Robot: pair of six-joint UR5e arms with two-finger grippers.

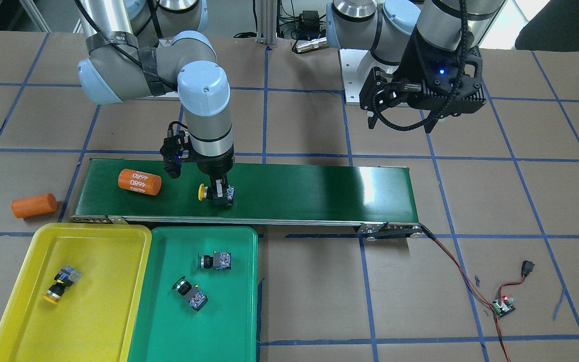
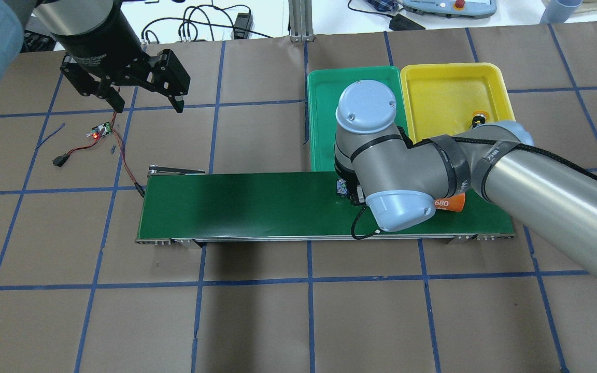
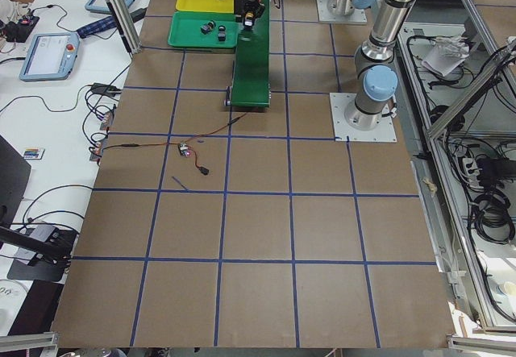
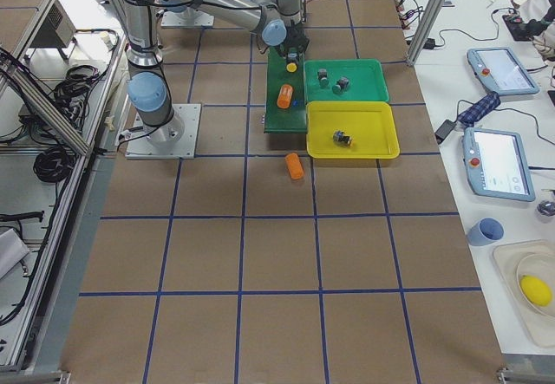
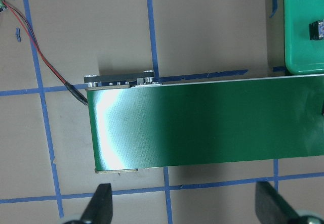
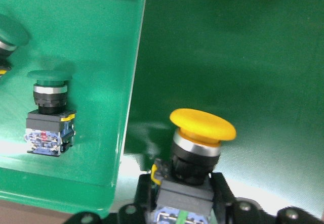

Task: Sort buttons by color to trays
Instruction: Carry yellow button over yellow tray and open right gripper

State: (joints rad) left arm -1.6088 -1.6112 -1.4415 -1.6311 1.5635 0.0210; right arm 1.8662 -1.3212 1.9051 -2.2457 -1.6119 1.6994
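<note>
My right gripper (image 1: pixel 220 196) is shut on a yellow-capped button (image 1: pixel 203 192) low over the dark-green conveyor belt (image 1: pixel 319 186); I cannot tell whether the button touches the belt. The right wrist view shows the button (image 6: pixel 202 133) held by its body between the fingers (image 6: pixel 225 198). A second yellow button (image 1: pixel 61 284) lies in the yellow tray (image 1: pixel 98 251). Two green buttons (image 1: pixel 215 261) (image 1: pixel 190 293) lie in the green tray (image 1: pixel 229 322). My left gripper (image 1: pixel 400 120) hangs open and empty above the table, and its fingertips (image 5: pixel 101 204) are spread wide.
An orange cylinder printed "4680" (image 1: pixel 139 182) lies on the belt close to my right gripper. A second orange cylinder (image 1: pixel 34 205) lies on the table off the belt's end. A small circuit board with wires (image 1: pixel 503 306) sits beyond the belt's other end.
</note>
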